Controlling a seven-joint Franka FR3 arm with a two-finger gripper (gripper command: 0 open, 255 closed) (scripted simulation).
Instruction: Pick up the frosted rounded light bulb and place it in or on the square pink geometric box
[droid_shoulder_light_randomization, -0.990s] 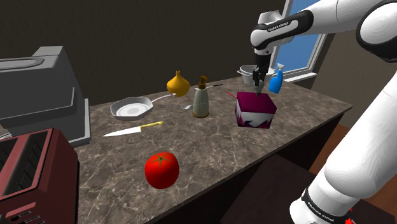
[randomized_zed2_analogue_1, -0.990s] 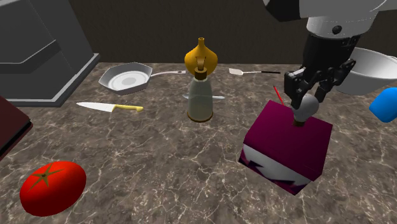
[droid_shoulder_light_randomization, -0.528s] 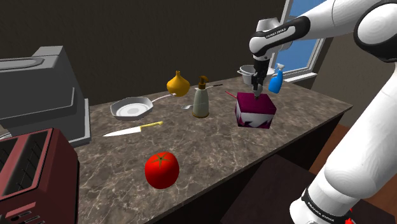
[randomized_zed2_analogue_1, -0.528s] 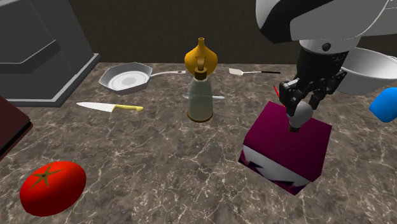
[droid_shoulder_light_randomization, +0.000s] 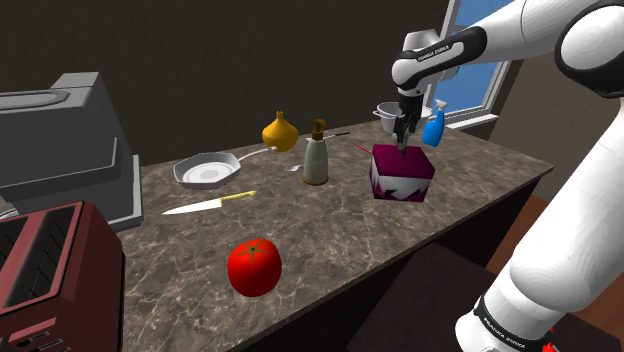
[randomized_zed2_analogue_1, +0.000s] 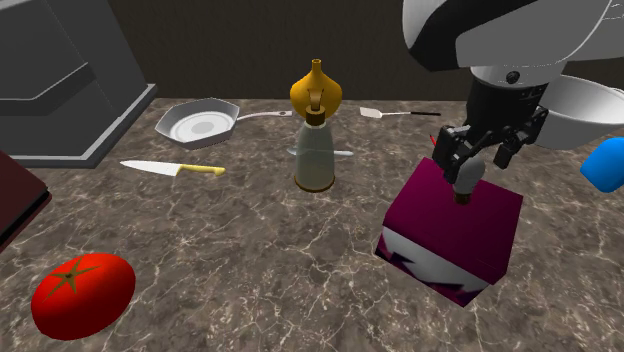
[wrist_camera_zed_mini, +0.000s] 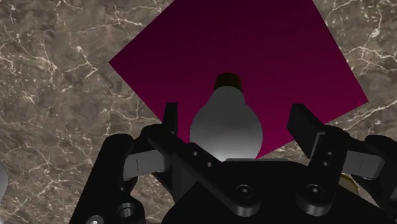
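Observation:
The frosted white light bulb (wrist_camera_zed_mini: 226, 124) stands on top of the magenta square box (wrist_camera_zed_mini: 254, 51) with its dark base down. My gripper (wrist_camera_zed_mini: 236, 118) hangs straight over it, open, with one finger on each side of the bulb and a gap to both. In the second exterior view the bulb (randomized_zed2_analogue_1: 468, 178) rests near the far edge of the box (randomized_zed2_analogue_1: 450, 225), just under the gripper (randomized_zed2_analogue_1: 475, 150). In the shoulder view the box (droid_shoulder_light_randomization: 402, 172) sits on the marble counter below the gripper (droid_shoulder_light_randomization: 402, 128).
A soap bottle (droid_shoulder_light_randomization: 316, 160), a yellow vase (droid_shoulder_light_randomization: 280, 131), a white pan (droid_shoulder_light_randomization: 206, 170) and a knife (droid_shoulder_light_randomization: 208, 204) lie to the shoulder view's left of the box. A tomato (droid_shoulder_light_randomization: 254, 267) sits near the front. A blue bottle (droid_shoulder_light_randomization: 434, 126) and a white bowl (droid_shoulder_light_randomization: 388, 112) stand behind the box.
The fingers have spread apart and let go of the bulb, which now stands on the box. Before that the hand shifted slightly toward the second exterior view's left.

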